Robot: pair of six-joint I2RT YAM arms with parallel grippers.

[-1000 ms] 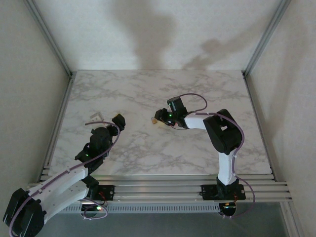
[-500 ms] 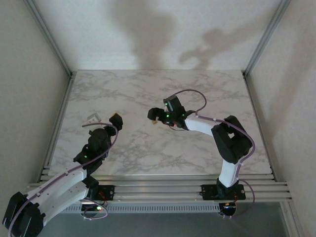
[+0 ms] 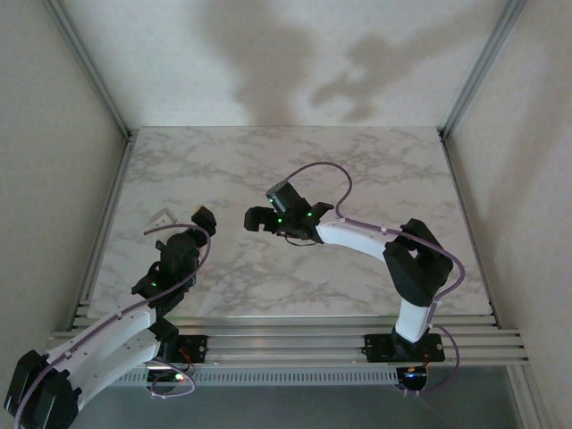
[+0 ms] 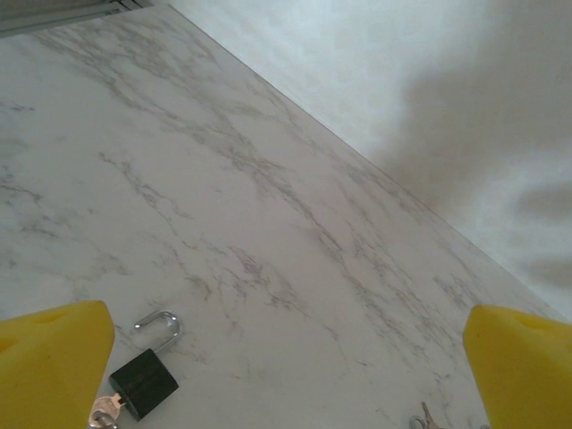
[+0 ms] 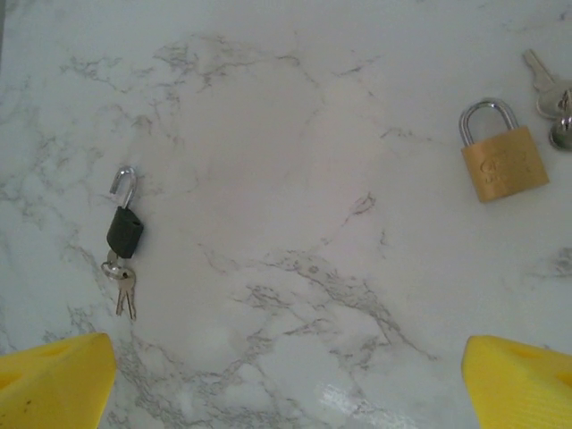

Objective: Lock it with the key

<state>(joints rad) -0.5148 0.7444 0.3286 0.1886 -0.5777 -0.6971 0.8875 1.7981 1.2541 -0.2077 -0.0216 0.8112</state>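
A small black padlock (image 5: 125,231) lies flat on the marble with its shackle swung open and a key ring (image 5: 122,288) hanging from its keyhole. In the left wrist view the same black padlock (image 4: 143,382) sits just inside the left fingertip. A brass padlock (image 5: 504,162) with its shackle down lies to the right, loose keys (image 5: 551,92) beside it. My right gripper (image 3: 281,223) hovers open above the table between the two locks, and my right gripper (image 5: 286,375) holds nothing. My left gripper (image 4: 286,357) is open and empty, and my left gripper (image 3: 183,216) hangs over the table's left part.
The marble table (image 3: 357,170) is bordered by an aluminium frame rail (image 3: 107,232) on the left and white walls behind. Another bit of key (image 4: 424,417) shows at the bottom edge of the left wrist view.
My right arm has swung left and lifted, so the gripper now covers the brass padlock in the top view. My left gripper drifted slightly left. The left stays open; the right has opened fully.
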